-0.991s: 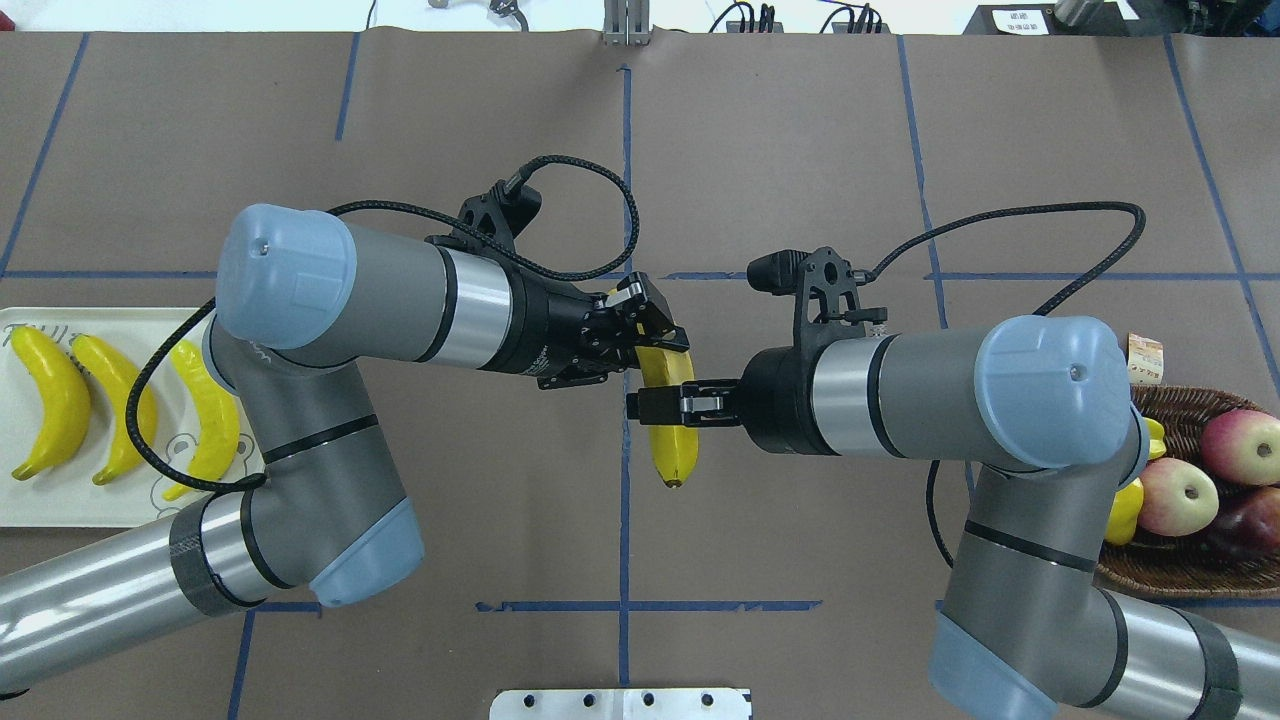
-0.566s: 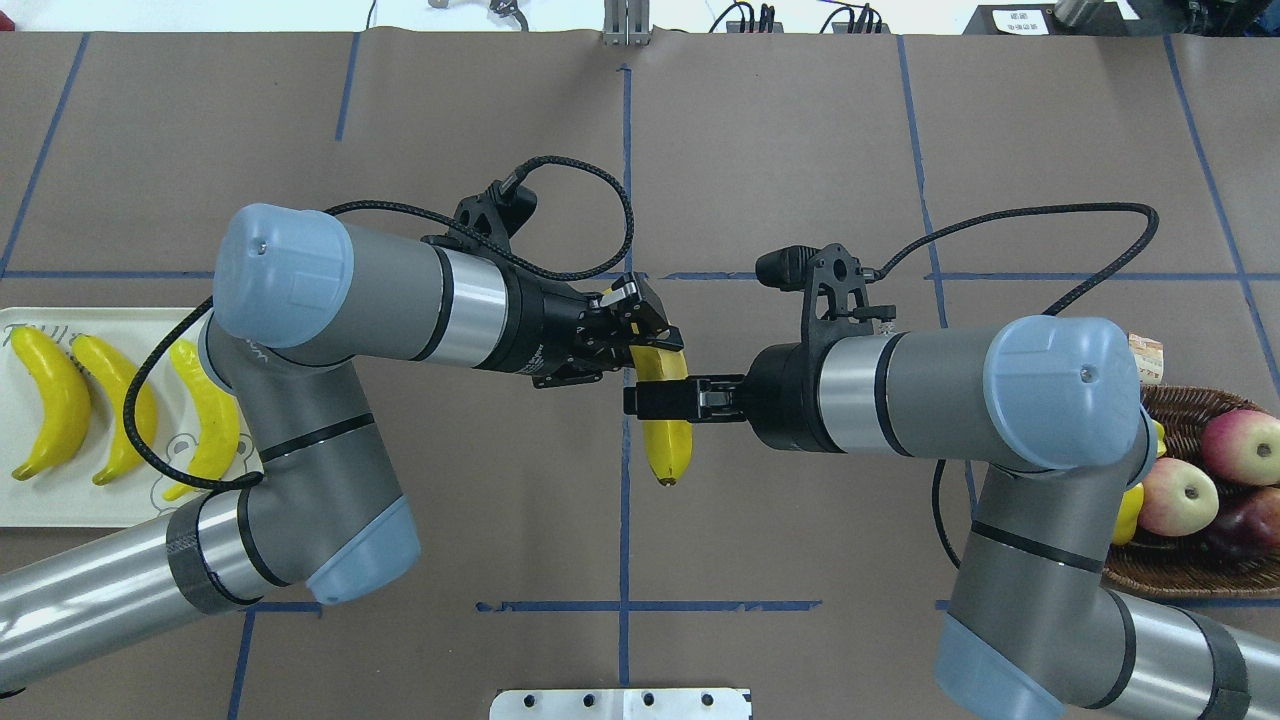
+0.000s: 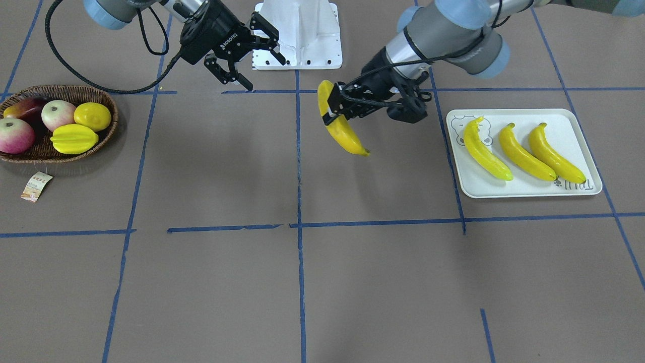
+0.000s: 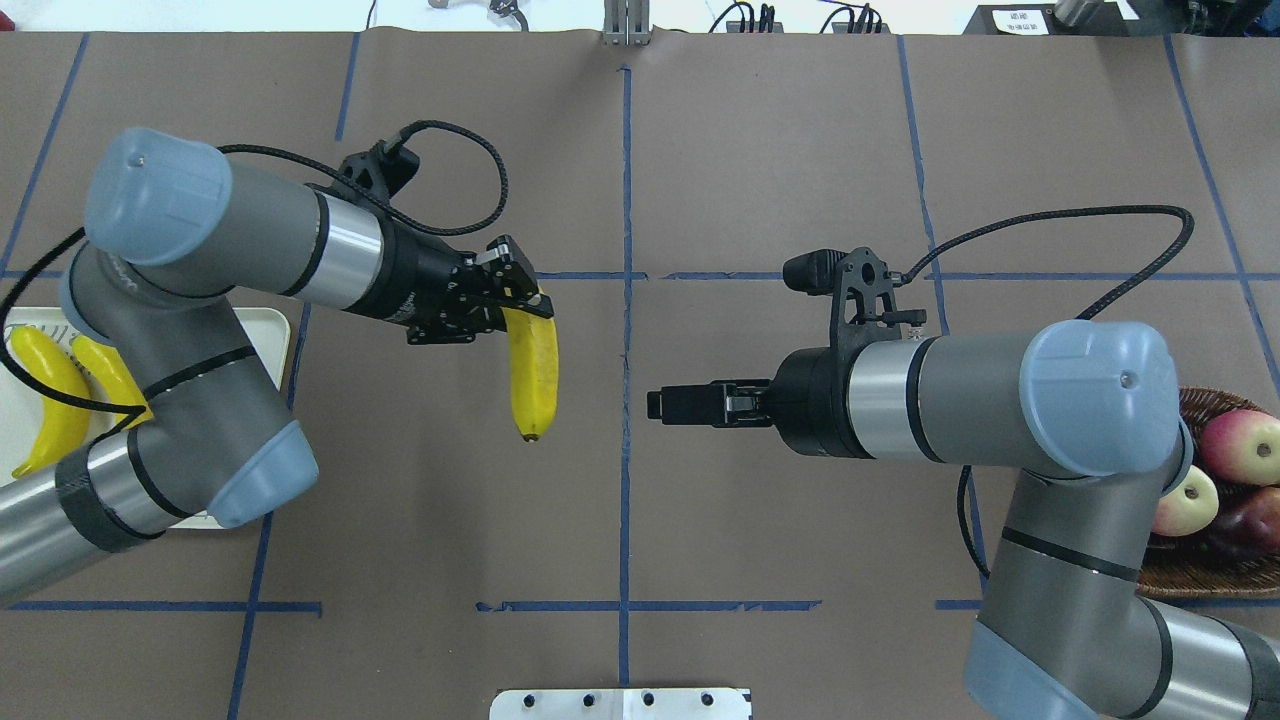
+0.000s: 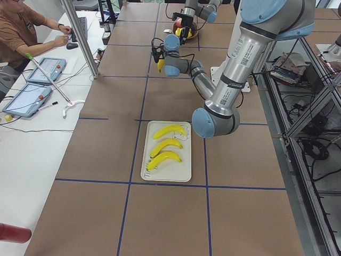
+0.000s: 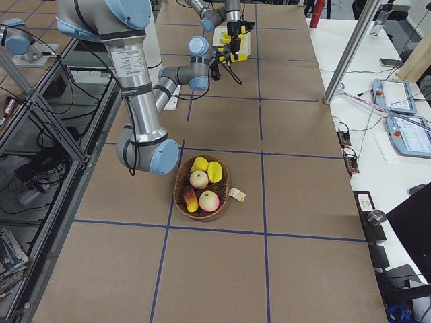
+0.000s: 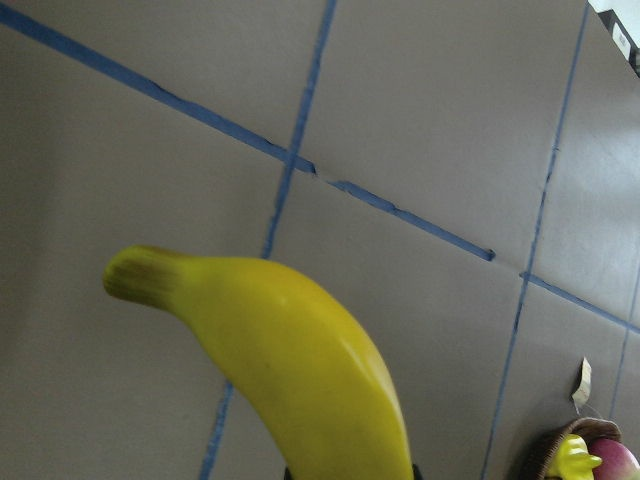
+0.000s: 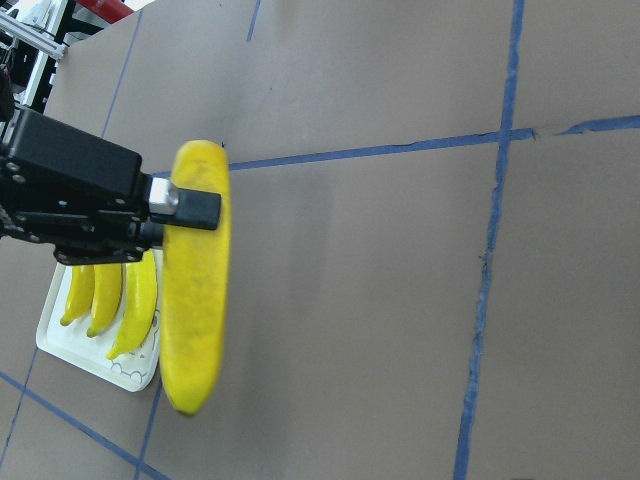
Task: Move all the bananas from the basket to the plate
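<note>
My left gripper (image 4: 525, 300) is shut on the top end of a yellow banana (image 4: 532, 375), which hangs above the table left of the centre line. It also shows in the front view (image 3: 343, 130), the left wrist view (image 7: 300, 360) and the right wrist view (image 8: 195, 280). My right gripper (image 3: 264, 75) is open and empty, apart from the banana on its left. The pale plate (image 3: 524, 190) holds three bananas (image 3: 484, 148) side by side. In the overhead view the plate (image 4: 272, 335) is mostly hidden under my left arm. The basket (image 3: 30, 155) shows no bananas.
The wicker basket holds apples (image 3: 15, 135), a round lemon (image 3: 92, 116) and a starfruit (image 3: 73, 138). A paper tag (image 3: 36, 185) lies next to it. The white robot mount (image 3: 297, 35) stands at the table's near edge. Blue tape lines cross the brown table.
My right gripper has let go of the banana and drawn back to the right. My left arm has carried the banana to the left, toward the plate.
</note>
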